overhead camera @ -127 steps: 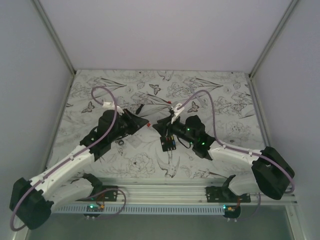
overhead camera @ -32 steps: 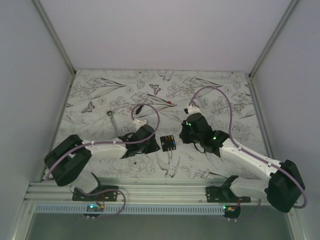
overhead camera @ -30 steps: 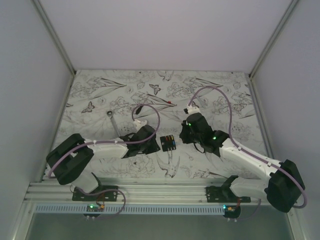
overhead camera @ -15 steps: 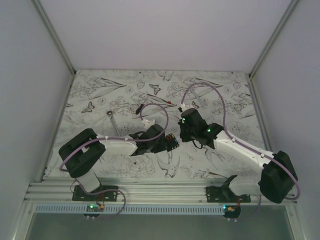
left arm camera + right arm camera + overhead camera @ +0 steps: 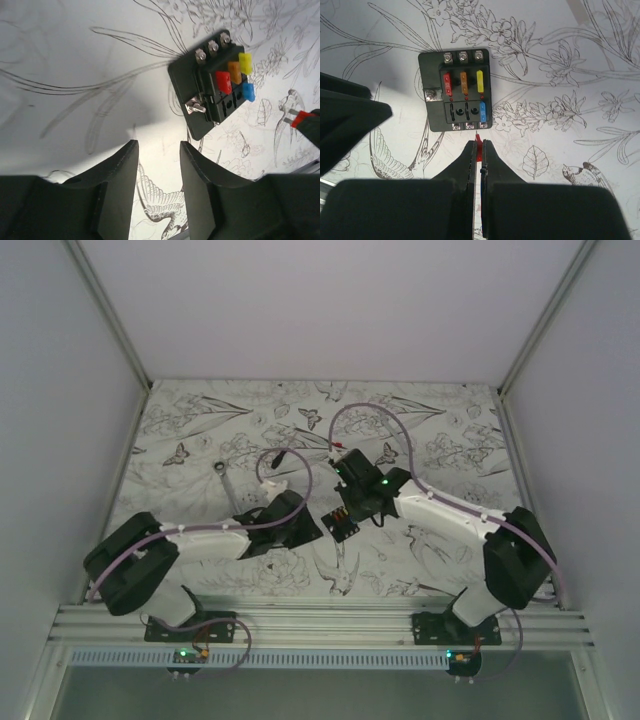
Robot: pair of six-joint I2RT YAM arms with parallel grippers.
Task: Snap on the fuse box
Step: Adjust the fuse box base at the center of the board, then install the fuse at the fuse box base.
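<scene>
- Table cover [image 5: 200,420]: white w/ black line-drawn flowers, birds, butterflies; spans the whole work area.
- L arm [image 5: 200,538]: low over cover, reaching from near-left twd centre.
- R arm [image 5: 450,515]: reaching from near-right twd centre, wrist end above the box area.
- Wrench [image 5: 227,485]: flat on cover, left of centre, beyond L arm, well apart from box.
- Fuse box [image 5: 461,92]: black, flat on cover approx mid-table, face up, btwn the two grippers; gripped by neither.
- L gripper [image 5: 159,149]: jaws parted to a moderate gap w/ bare cover showing btwn them, nothing held; box ahead of fingertips and off to one side, apart.
- R gripper [image 5: 479,150]: jaws pinched nearly closed on a small red fuse [image 5: 299,119], prongs pointing twd box. Fuse tip just beside box edge by the lower terminals; contact can't be told.
- Box face, upper row: red, orange, yellow blade fuses [image 5: 463,82] seated side by side.
- Lower row: blue fuse [image 5: 483,108] in the slot under the yellow one; other two slots open.
- Screw terminals [image 5: 463,57]: three along upper edge, three along lower edge.
- Metal stud [image 5: 430,93]: single, on the box side facing L gripper.
</scene>
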